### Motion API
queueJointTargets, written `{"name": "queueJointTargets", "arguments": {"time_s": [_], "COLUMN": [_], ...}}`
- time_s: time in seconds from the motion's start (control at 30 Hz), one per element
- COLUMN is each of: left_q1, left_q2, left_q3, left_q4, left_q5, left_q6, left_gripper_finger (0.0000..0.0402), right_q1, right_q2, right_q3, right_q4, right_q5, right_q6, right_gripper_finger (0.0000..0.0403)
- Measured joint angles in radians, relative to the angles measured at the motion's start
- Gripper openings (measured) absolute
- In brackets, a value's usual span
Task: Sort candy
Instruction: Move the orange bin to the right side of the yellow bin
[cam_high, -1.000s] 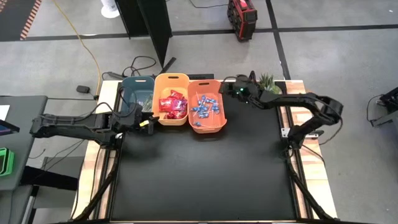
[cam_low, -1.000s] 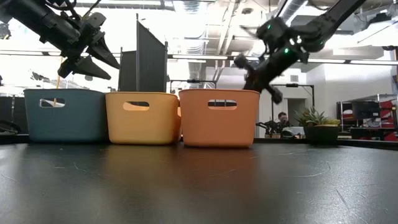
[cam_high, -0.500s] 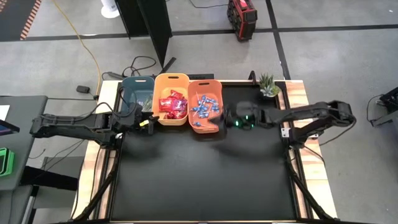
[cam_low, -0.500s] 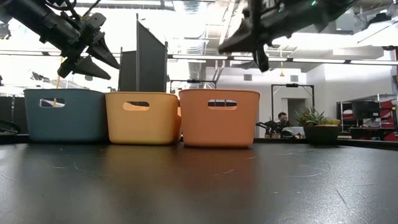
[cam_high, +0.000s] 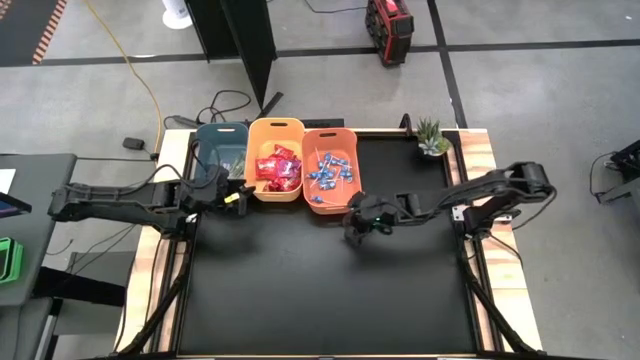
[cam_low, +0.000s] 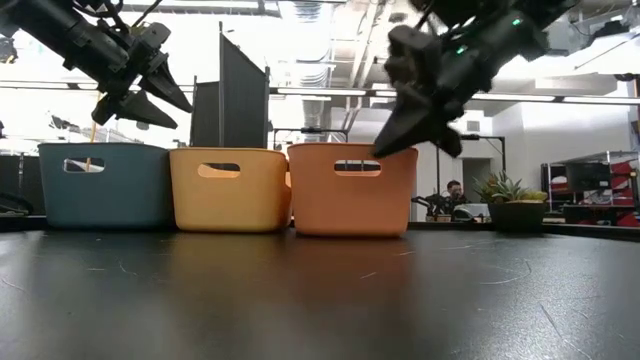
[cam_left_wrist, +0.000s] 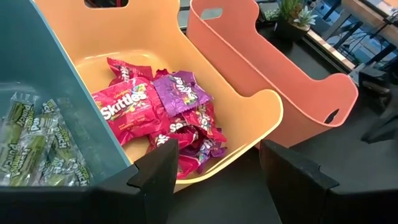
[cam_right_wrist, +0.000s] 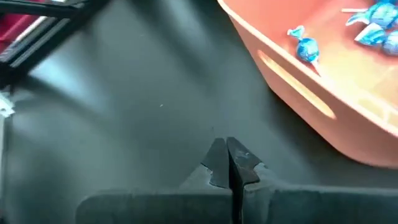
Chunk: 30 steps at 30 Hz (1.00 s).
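Three bins stand in a row at the table's far edge. The blue bin (cam_high: 220, 145) holds green stick packets (cam_left_wrist: 25, 146). The yellow bin (cam_high: 275, 160) holds red and magenta packets (cam_left_wrist: 146, 109). The orange bin (cam_high: 333, 172) holds blue lollipops (cam_right_wrist: 308, 48). My left gripper (cam_high: 236, 196) is open and empty and hangs above the near edge of the blue and yellow bins; its fingers show in the left wrist view (cam_left_wrist: 214, 171). My right gripper (cam_high: 354, 227) is shut and empty above the table, just near of the orange bin's right corner; it also shows in the right wrist view (cam_right_wrist: 228, 163) and the low view (cam_low: 400, 135).
A small potted plant (cam_high: 431, 138) stands at the table's far right corner. The black tabletop (cam_high: 320, 290) stretches from the bins to the near edge. The room beyond the table shows in the low view.
My right gripper has swung from the far right of the table, near the plant, toward the near edge and the left, past the orange bin's right side, and now hangs in front of that bin's near right corner. My left arm has kept still.
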Motion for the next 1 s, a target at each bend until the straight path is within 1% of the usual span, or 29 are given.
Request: {"name": "queueJointTargets", "arguments": {"time_s": [0.33, 0.5, 0.63, 0.77, 1.0], "left_q1": [0.001, 0.001, 0.001, 0.001, 0.003], "left_q2": [0.000, 0.000, 0.000, 0.000, 0.000], "left_q3": [0.000, 0.000, 0.000, 0.000, 0.000], "left_q4": [0.002, 0.002, 0.001, 0.000, -0.010], "left_q5": [0.000, 0.000, 0.000, 0.000, 0.000], "left_q6": [-0.007, -0.008, -0.009, -0.010, -0.011], "left_gripper_finger": [0.0219, 0.0219, 0.0219, 0.0219, 0.0219], "right_q1": [-0.064, -0.087, -0.108, -0.113, -0.073], "right_q2": [0.205, 0.264, 0.261, 0.217, 0.141], "right_q3": [0.144, 0.210, 0.215, 0.216, 0.215], "right_q4": [0.005, 0.007, -0.005, -0.091, -0.260], "right_q5": [-0.005, -0.006, -0.009, -0.009, -0.013], "right_q6": [-0.041, -0.069, -0.076, -0.077, -0.080], "right_gripper_finger": [0.0000, 0.0000, 0.0000, 0.0000, 0.0000]}}
